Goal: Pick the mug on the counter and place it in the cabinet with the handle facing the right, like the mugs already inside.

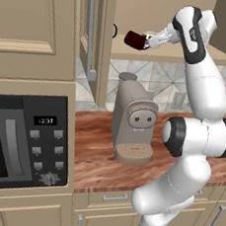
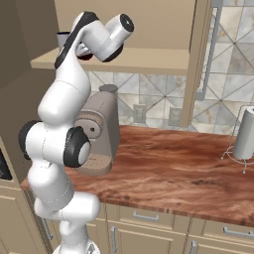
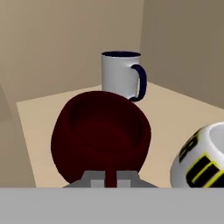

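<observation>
The dark maroon mug [image 1: 135, 40] hangs just above the cabinet shelf [image 1: 218, 56], with my gripper [image 1: 150, 39] shut on it from the right. In the hand view the mug [image 3: 100, 133] lies close in front of my gripper [image 3: 111, 180], its mouth turned toward the camera. I cannot make out its handle. Behind it on the shelf [image 3: 43, 118] stands a white mug with a dark handle [image 3: 122, 75], the handle to the right. A white mug with a black and yellow band [image 3: 202, 161] sits at the right. The counter [image 1: 95, 155] lies below.
A beige coffee machine [image 1: 133, 120] stands on the counter under the cabinet. The cabinet door [image 1: 97, 29] with its grey bar handle stands open at the left. A black microwave [image 1: 22, 142] sits at the left, and a paper towel roll [image 2: 245, 134] at the far right.
</observation>
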Robot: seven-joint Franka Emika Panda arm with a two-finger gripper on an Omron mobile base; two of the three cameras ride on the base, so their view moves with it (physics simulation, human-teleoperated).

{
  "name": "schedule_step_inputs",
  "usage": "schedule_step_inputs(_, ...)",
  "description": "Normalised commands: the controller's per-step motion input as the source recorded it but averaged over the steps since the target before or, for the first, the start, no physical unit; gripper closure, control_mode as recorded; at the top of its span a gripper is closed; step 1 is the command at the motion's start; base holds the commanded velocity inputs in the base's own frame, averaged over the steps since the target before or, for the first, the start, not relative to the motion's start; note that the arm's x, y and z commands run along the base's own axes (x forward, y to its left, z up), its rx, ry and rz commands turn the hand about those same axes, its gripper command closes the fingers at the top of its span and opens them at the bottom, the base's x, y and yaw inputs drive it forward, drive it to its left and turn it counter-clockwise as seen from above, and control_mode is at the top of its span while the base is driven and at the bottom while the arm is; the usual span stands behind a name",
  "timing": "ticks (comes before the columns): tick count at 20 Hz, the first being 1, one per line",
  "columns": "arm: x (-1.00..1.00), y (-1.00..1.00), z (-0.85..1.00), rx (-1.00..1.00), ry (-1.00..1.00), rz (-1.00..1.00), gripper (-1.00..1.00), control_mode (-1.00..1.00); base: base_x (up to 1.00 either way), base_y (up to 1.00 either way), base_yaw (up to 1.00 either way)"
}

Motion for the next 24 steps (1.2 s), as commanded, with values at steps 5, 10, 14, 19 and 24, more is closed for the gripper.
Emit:
schedule_step_inputs(5, 0.00, 0.28, 0.00, -0.01, 0.00, 0.00, 1.00, -1.00, 0.00, 0.00, 0.00)
schedule_step_inputs(10, 0.00, 0.19, 0.00, -0.02, 0.00, 0.00, 1.00, -1.00, 0.00, 0.00, 0.00)
schedule_step_inputs(14, 0.00, 0.02, 0.00, -0.02, 0.00, 0.00, 1.00, -1.00, 0.00, 0.00, 0.00)
schedule_step_inputs(19, 0.00, 0.00, -0.02, 0.00, -0.03, 0.00, 1.00, -1.00, 0.00, 0.00, 0.00)
schedule_step_inputs(24, 0.02, 0.00, 0.00, -0.01, -0.05, -0.01, 1.00, -1.00, 0.00, 0.00, 0.00)
